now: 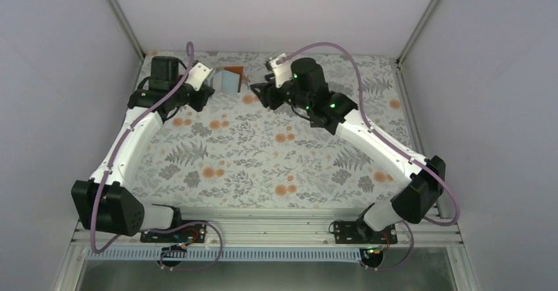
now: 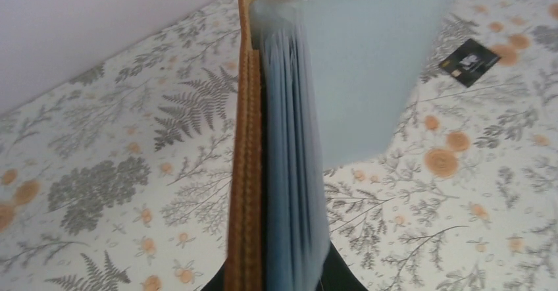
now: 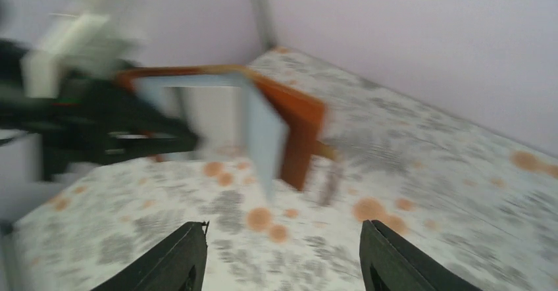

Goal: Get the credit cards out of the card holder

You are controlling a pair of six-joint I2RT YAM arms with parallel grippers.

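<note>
We see the card holder [image 2: 245, 172] open and raised off the counter [image 2: 99, 192], close to the back wall. It is rust-brown leather outside and pale blue-grey inside. From the left wrist we look along its edge: the stitched leather side stands upright, layered blue-grey pockets sit against it, and one pale flap swings out to the side. The black card [image 2: 468, 62], with white marks, lies flat on the counter, well apart from the holder.

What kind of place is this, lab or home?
Probably a lab test booth: plain white panels on aluminium framing, a floral tablecloth, and the left arm and right arm bolted to a rail.
</note>
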